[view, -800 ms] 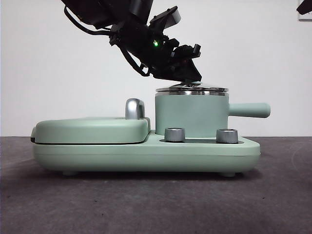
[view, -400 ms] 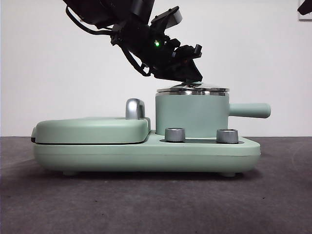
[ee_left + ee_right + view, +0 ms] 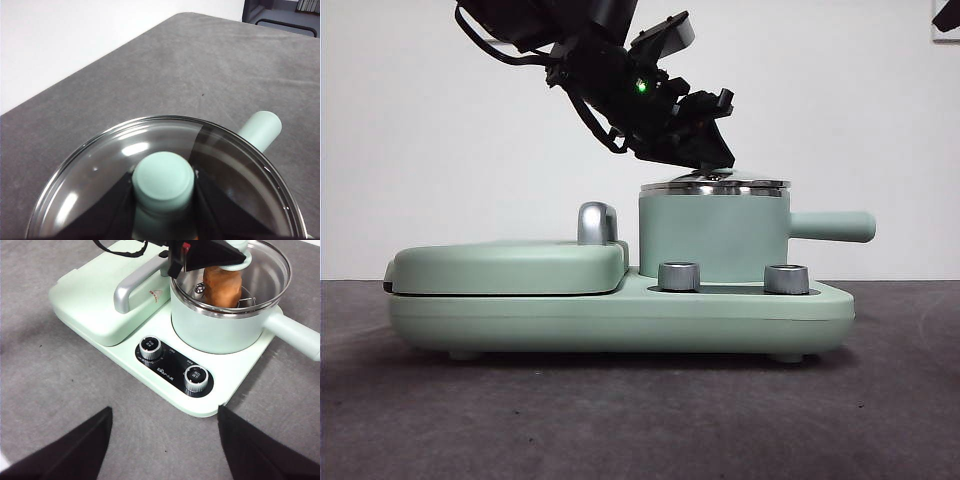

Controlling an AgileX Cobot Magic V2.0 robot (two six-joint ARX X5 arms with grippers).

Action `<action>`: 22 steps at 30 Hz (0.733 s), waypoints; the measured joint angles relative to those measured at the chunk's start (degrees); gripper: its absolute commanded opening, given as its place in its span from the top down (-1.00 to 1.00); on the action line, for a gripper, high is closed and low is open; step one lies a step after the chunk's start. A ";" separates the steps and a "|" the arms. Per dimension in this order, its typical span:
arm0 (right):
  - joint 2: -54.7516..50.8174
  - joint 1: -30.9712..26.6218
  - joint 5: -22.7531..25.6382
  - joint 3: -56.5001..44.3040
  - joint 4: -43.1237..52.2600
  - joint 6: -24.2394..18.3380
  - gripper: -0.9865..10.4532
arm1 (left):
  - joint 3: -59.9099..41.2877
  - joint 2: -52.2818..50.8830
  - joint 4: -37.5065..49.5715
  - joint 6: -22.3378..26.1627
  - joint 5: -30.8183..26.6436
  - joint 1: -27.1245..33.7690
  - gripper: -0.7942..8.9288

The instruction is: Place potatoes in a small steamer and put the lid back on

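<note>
One potato [image 3: 222,286] in steamer [image 3: 220,330]; one lid [image 3: 100,170] in left gripper [image 3: 163,200].

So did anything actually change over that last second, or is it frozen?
Not really. The arm above the steamer stayed still; its left pincer stays at the knob of the glass lid, which lies on the steamer's rim as before. The potato sits inside. The steamer, its base and the right pincer, open and waiting, look unchanged.
</note>
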 measured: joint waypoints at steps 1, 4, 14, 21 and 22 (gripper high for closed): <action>0.00 0.00 0.00 0.00 0.00 0.00 0.26 | 0.00 -0.04 -0.15 0.02 0.00 0.00 0.82; 0.00 0.00 0.00 0.00 0.00 0.00 0.26 | 0.00 -0.20 -0.72 0.17 0.00 0.00 0.82; 0.00 0.00 0.00 0.00 0.00 0.02 0.26 | 0.00 -0.35 -1.68 0.07 0.11 -0.04 0.82; 0.00 0.00 0.00 0.00 0.00 0.02 0.26 | 0.00 -0.37 -1.64 0.09 0.20 -0.04 0.31; 0.00 0.00 0.00 0.00 0.00 0.02 0.26 | 0.00 -0.37 -1.62 0.26 0.24 -0.07 0.29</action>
